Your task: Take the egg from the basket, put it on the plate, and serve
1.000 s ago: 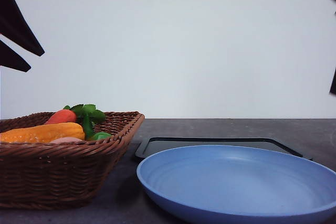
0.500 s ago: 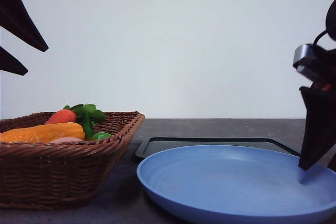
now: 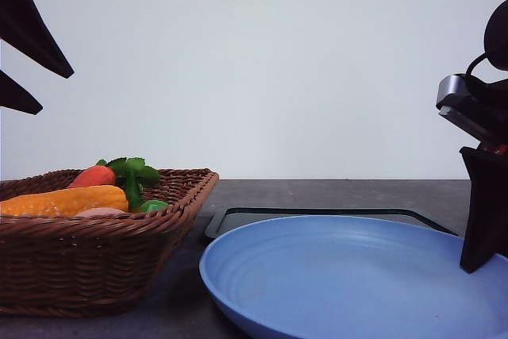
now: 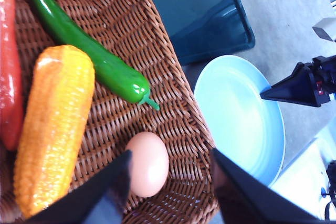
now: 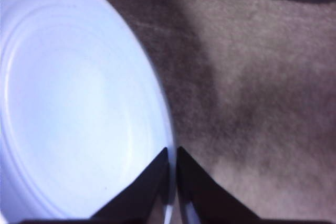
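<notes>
Right hand (image 5: 172,156) pinched on rim of plate (image 3: 333,275), lower right of front view. Left hand (image 4: 168,182) spread wide, empty, above egg (image 4: 148,163) in basket (image 4: 131,35).

Blk pointed end effector (image 5: 172,182) fingers

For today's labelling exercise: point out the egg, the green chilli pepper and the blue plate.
egg (image 4: 149,164), left wrist view, middle of its shell.
green chilli pepper (image 4: 100,61), left wrist view, mid-body.
blue plate (image 3: 238,291), front view, left rim.
</notes>
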